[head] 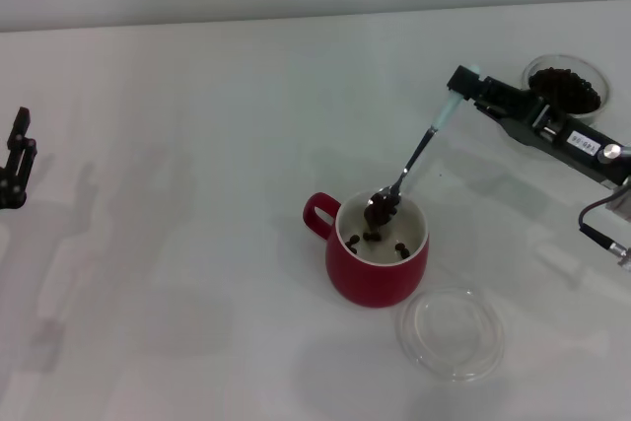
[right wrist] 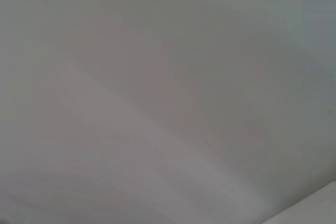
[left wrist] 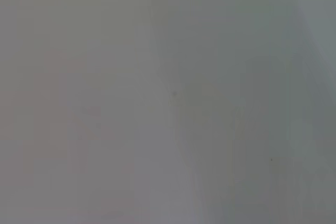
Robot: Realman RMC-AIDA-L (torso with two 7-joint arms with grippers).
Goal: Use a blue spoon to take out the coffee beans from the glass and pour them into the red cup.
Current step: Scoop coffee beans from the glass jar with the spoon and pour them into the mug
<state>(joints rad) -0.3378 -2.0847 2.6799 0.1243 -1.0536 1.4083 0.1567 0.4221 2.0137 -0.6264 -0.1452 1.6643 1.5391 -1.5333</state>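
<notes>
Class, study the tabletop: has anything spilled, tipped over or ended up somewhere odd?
Nothing stands out. The red cup stands upright, the coffee beans lie inside it, in the glass or on the blue spoon held by the right gripper, and none show on the table.

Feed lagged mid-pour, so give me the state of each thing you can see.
blue spoon: held by its handle, tilted, bowl over the cup with beans in it
red cup: upright, a few coffee beans inside
glass: holds beans
clear dish: empty
right hand: shut on spoon
left hand: idle at table's left edge
</notes>
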